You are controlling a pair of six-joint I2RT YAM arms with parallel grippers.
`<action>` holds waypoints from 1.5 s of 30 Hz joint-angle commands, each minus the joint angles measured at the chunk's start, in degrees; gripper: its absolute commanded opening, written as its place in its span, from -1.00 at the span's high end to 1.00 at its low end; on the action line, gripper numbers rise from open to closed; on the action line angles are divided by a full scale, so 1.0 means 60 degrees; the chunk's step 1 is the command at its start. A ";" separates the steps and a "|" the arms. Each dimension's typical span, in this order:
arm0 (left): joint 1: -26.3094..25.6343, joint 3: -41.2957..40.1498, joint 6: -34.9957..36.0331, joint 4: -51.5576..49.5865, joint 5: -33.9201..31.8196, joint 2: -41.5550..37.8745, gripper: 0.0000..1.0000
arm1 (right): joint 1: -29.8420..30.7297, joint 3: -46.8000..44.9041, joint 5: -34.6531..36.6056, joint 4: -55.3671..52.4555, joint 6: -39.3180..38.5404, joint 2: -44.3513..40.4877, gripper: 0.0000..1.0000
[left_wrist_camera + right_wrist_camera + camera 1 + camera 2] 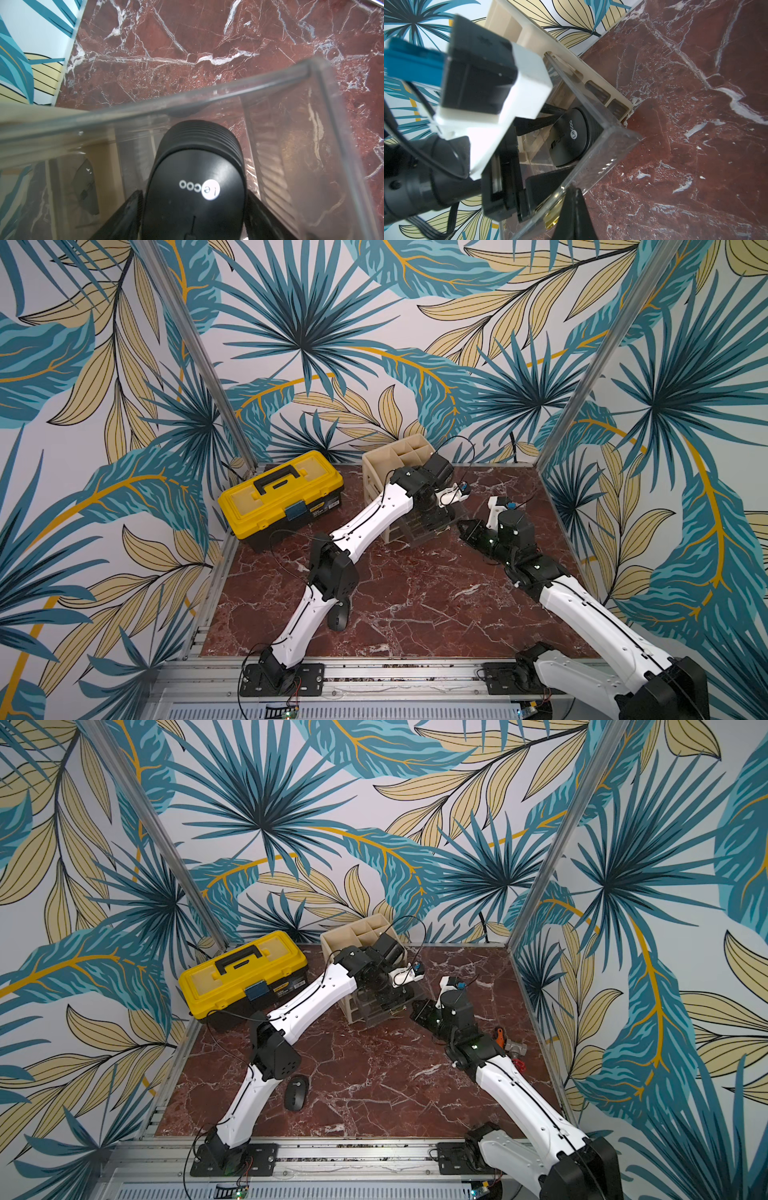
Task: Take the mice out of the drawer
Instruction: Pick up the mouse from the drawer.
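A clear drawer (432,533) (187,97) (602,164) stands pulled out of a beige organizer (395,456) (357,932) at the back of the table. A black mouse (197,158) (571,141) with a round white logo lies in it. My left gripper (194,193) reaches into the drawer, with a finger against each side of that mouse. My right gripper (461,526) (574,191) is shut, its tips at the drawer's front wall beside a gold tab (552,220); whether it pinches the tab is unclear. Another mouse (338,616) (296,1093) lies on the table beside my left arm.
A yellow toolbox (280,497) (243,975) sits at the back left. Small orange, red and grey items (509,1048) lie by my right arm near the right wall. Patterned walls close in three sides, and a metal rail (374,668) runs along the front.
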 commanded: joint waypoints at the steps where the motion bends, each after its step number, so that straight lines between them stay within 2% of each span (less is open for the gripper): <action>1: -0.0001 -0.0089 0.0102 0.0000 -0.0195 0.0256 -0.39 | 0.0002 -0.0072 0.0194 -0.0239 -0.0189 -0.0114 1.00; 6: 0.0001 0.0155 0.0034 0.0081 -0.0017 0.0096 -0.14 | 0.0006 -0.0224 0.0185 -0.0208 -0.0123 -0.0193 0.99; 20: -0.0286 0.0358 -0.0095 0.0803 -0.0389 -0.0866 -0.14 | 0.0011 -0.0262 -0.0027 -0.0375 -0.0790 -0.0679 0.99; 28: -0.0293 0.0114 -0.0753 0.0933 0.0580 -0.1520 -0.15 | -0.0001 0.0176 -0.0161 -0.1215 -0.1594 -0.1201 0.98; 32: -0.0294 0.0088 -0.1008 0.1020 0.0538 -0.1708 -0.15 | -0.0001 0.0135 -0.0343 -0.1510 -0.1742 -0.1449 0.98; 36: -0.0304 0.0015 -0.1610 0.1020 0.0511 -0.2080 -0.15 | -0.0006 0.0294 -0.1000 -0.1831 -0.2495 -0.1695 0.97; 41: -0.0294 -0.0474 -0.2877 0.0681 0.0143 -0.2907 -0.15 | -0.0014 0.1237 -0.2234 -0.3408 -0.3790 -0.1840 0.73; 42: -0.0294 -0.0748 -0.3248 0.0671 -0.0025 -0.3183 -0.15 | 0.0002 0.1453 -0.2478 -0.3812 -0.3990 -0.1864 0.63; 45: -0.0355 -0.2046 -0.4209 0.0847 -0.0576 -0.4220 -0.15 | 0.0000 0.2004 -0.3093 -0.4801 -0.4534 -0.1983 0.15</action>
